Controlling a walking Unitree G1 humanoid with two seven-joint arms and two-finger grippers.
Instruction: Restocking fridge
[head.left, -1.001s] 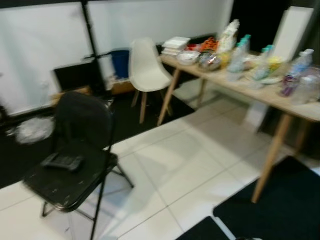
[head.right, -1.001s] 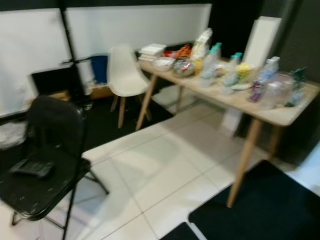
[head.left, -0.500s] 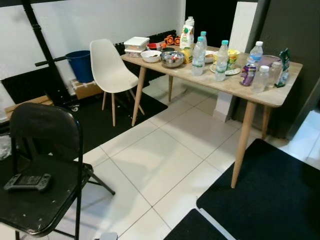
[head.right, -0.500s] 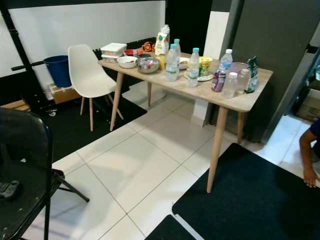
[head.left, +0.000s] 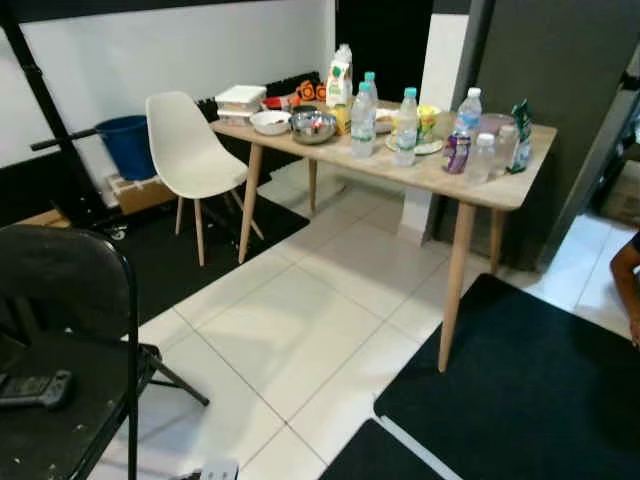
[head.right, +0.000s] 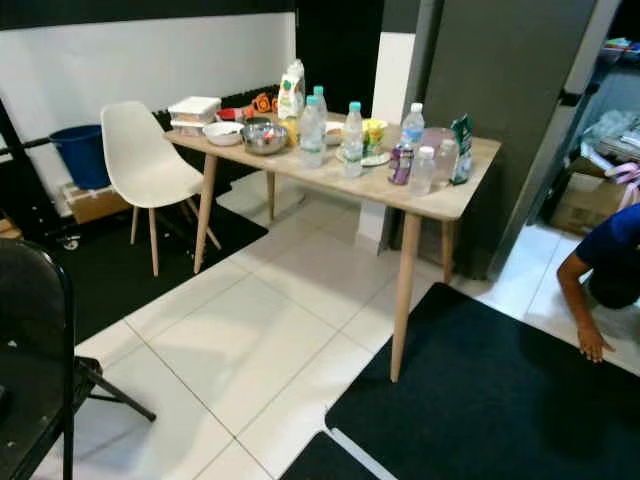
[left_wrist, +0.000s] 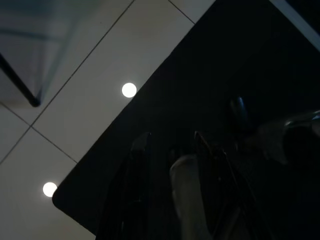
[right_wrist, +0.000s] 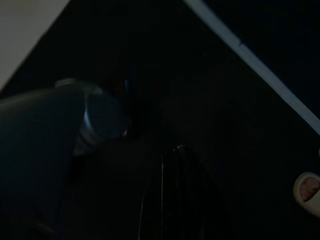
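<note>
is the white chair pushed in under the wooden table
No. The white chair stands off the end of the wooden table, on the black mat, not under it.

White tiled floor (head.left: 300, 330) with black mats (head.left: 520, 390), white wall (head.left: 180, 50), wooden table (head.left: 500, 185), two chairs.

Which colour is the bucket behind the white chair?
The bucket is blue, best seen in the left eye view.

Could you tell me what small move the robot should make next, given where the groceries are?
Probably a few steps forward over the white tiles toward the wooden table. The water bottles, carton and metal bowl stand on it, well ahead of the robot, and both arms hang low over the black mat, so nothing looks within reach.
</note>
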